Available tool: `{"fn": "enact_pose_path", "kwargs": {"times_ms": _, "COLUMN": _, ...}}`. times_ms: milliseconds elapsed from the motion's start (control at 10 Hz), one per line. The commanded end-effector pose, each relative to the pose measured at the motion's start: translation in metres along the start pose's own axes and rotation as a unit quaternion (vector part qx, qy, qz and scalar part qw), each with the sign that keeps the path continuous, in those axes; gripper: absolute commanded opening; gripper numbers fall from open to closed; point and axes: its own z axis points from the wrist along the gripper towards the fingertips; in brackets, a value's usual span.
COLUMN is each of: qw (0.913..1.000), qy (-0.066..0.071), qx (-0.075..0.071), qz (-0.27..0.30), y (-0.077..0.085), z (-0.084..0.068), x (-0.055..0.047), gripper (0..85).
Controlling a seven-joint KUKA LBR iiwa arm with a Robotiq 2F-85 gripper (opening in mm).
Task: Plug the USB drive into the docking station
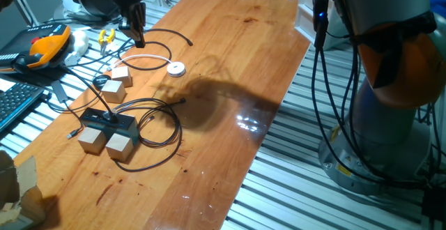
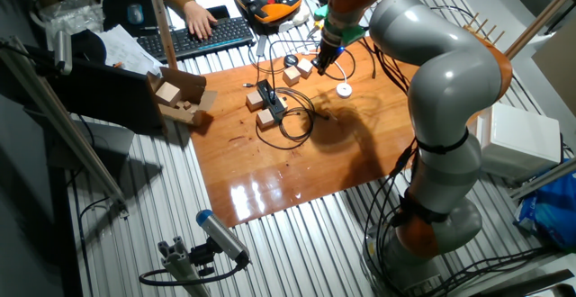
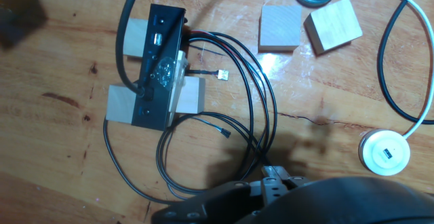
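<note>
The docking station (image 3: 159, 68) is a flat black box lying between two pale wooden cubes, with thin black cables plugged in; it also shows in one fixed view (image 1: 108, 123) and the other fixed view (image 2: 270, 102). My gripper (image 1: 138, 36) hangs above the table's far left part, near the dock and above the cubes and cables. In the hand view the gripper (image 3: 271, 187) is a dark blur at the bottom edge, jaws closed and empty. The gripper also shows in the other fixed view (image 2: 322, 58).
Two more wooden cubes (image 3: 279, 27) (image 3: 332, 25) lie beyond the dock. A white round puck (image 3: 384, 152) on a white cable sits to the right. Black cable loops (image 3: 224, 149) spread around the dock. A pendant (image 1: 45, 47) and keyboard lie off the table's left.
</note>
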Motion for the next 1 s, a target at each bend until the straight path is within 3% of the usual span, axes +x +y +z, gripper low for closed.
{"fn": "enact_pose_path", "kwargs": {"times_ms": 0, "qw": 1.0, "qy": 0.0, "qx": 0.0, "qz": 0.0, "y": 0.0005, "z": -0.0002, "x": -0.0005, "gripper": 0.0}}
{"fn": "enact_pose_path", "kwargs": {"times_ms": 600, "qw": 1.0, "qy": -0.004, "qx": 0.001, "qz": 0.001, "y": 0.0004, "z": -0.0014, "x": -0.0009, "gripper": 0.0}}
{"fn": "enact_pose_path", "kwargs": {"times_ms": 900, "qw": 1.0, "qy": 0.002, "qx": -0.001, "qz": 0.003, "y": -0.0002, "z": -0.0013, "x": -0.0002, "gripper": 0.0}}
